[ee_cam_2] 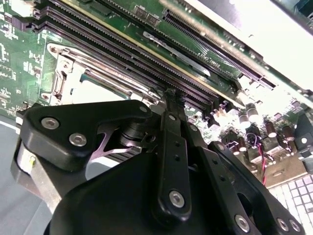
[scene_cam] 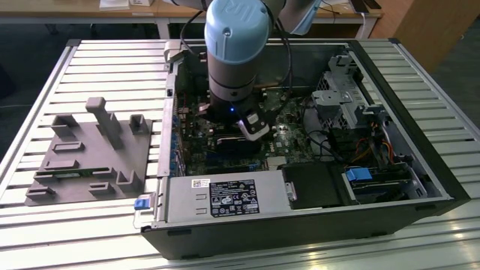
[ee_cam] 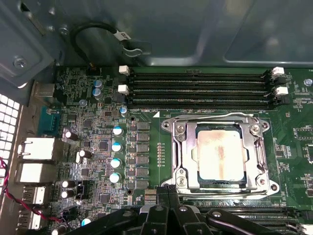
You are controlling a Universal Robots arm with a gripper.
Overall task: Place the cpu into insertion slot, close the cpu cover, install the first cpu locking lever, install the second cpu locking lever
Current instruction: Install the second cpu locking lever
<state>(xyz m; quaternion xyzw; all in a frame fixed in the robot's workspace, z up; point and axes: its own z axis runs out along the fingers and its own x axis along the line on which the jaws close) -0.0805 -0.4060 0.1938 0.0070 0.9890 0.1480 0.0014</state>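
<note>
In the first wrist view the cpu [ee_cam: 221, 155], a pale silvery-beige square, lies flat in the insertion slot [ee_cam: 218, 181]. The grey metal cpu cover [ee_cam: 183, 152] lies down around the chip as a frame. A thin wire lever [ee_cam: 210, 116] runs along the socket's side towards the case wall. My gripper [ee_cam: 169, 193] is shut with nothing seen between its fingers, its tips close to a corner of the socket. In the second wrist view the gripper [ee_cam_2: 171, 94] points at the memory slots beside the cpu cover [ee_cam_2: 73, 63]. In the exterior view the gripper [scene_cam: 251, 128] is low inside the case.
The open computer case [scene_cam: 420, 169] lies on a slatted metal table [scene_cam: 112, 62]. Long black memory slots [ee_cam: 195, 88] flank the socket. A grey power supply [scene_cam: 217, 197], a drive cage [scene_cam: 341, 98] and cables crowd the case. A grey fixture plate [scene_cam: 90, 152] sits outside on the exterior view's left.
</note>
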